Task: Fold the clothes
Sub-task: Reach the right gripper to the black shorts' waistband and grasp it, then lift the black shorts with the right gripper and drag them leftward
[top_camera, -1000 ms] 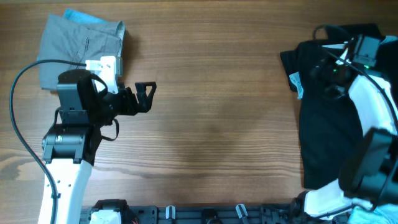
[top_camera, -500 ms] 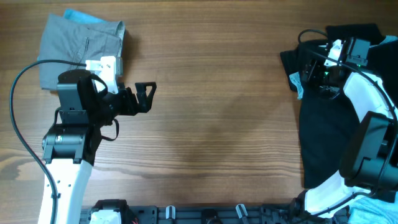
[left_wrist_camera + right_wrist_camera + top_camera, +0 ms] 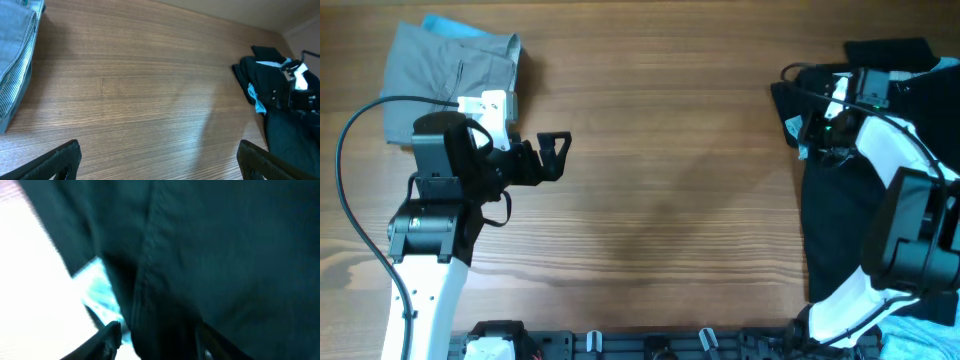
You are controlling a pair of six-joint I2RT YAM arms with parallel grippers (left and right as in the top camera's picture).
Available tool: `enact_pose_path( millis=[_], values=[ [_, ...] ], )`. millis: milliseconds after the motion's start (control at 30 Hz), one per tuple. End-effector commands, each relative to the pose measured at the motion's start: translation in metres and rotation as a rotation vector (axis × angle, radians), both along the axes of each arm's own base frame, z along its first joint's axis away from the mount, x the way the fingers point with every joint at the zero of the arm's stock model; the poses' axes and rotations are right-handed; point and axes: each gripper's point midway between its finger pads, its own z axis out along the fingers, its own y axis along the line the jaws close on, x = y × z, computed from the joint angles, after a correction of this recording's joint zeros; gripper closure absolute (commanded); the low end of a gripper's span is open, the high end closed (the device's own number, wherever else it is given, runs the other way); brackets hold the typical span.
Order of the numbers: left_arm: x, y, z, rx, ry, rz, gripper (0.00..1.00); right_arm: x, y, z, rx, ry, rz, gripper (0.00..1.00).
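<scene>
A black garment (image 3: 850,210) lies crumpled along the right side of the table, with a light blue label (image 3: 794,130) at its left edge. It also shows in the left wrist view (image 3: 280,100). My right gripper (image 3: 823,126) is down on the garment's upper left part. In the right wrist view dark fabric (image 3: 225,255) fills the frame, and the fingers (image 3: 157,340) stand partly apart with a fold of it between them. A folded grey garment (image 3: 450,75) lies at the far left. My left gripper (image 3: 556,150) is open and empty over bare wood.
The wooden table (image 3: 660,200) stretches between the two arms. A black cable (image 3: 350,200) loops off the left arm. A rail with clips (image 3: 650,345) runs along the front edge.
My right gripper has moved left and slightly back across the black garment to its left edge by the blue label. The left arm has not moved.
</scene>
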Motion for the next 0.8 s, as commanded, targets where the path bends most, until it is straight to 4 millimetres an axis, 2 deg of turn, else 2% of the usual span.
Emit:
enact_pose_path(
  millis=[0, 100, 233, 300, 400, 433, 467, 500, 600, 633, 700, 767],
  values=[
    [0.000, -0.002, 0.013, -0.019, -0.029, -0.006, 0.00, -0.010, -0.016, -0.011, -0.076, 0.049, -0.064, 0.77],
    [0.000, -0.002, 0.013, -0.019, -0.029, -0.006, 0.00, -0.007, -0.017, -0.005, -0.081, 0.033, -0.071, 0.90],
    [0.001, -0.002, 0.014, -0.019, -0.033, -0.007, 0.00, 0.002, -0.023, 0.021, -0.094, -0.031, -0.081, 0.92],
    [0.001, -0.002, 0.015, -0.019, -0.038, -0.007, 0.00, 0.005, -0.031, 0.036, -0.112, -0.068, -0.100, 0.95],
    [0.002, -0.002, 0.016, -0.019, -0.045, -0.007, 0.00, 0.000, -0.048, 0.046, -0.158, -0.079, -0.170, 0.96],
    [0.003, -0.002, 0.017, -0.019, -0.047, -0.007, 0.00, -0.001, -0.051, 0.048, -0.157, -0.083, -0.177, 0.94],
    [0.003, -0.002, 0.017, -0.020, -0.047, -0.007, 0.00, 0.000, -0.050, 0.048, -0.146, -0.085, -0.169, 0.81],
    [0.003, -0.002, 0.017, -0.020, -0.047, -0.007, 0.00, -0.001, -0.047, 0.047, -0.128, -0.084, -0.139, 0.75],
    [0.003, -0.002, 0.017, -0.020, -0.047, -0.007, 0.00, 0.002, -0.027, 0.045, -0.038, -0.094, -0.040, 0.66],
    [0.003, -0.002, 0.017, -0.020, -0.047, -0.007, 0.00, 0.004, -0.021, 0.046, -0.009, -0.106, -0.014, 0.68],
    [0.003, -0.002, 0.017, -0.019, -0.047, -0.007, 0.00, 0.004, -0.015, 0.046, 0.019, -0.110, 0.000, 0.96],
    [0.002, -0.002, 0.017, -0.019, -0.047, -0.007, 0.00, 0.002, -0.015, 0.044, 0.033, -0.103, -0.030, 0.96]
  ],
)
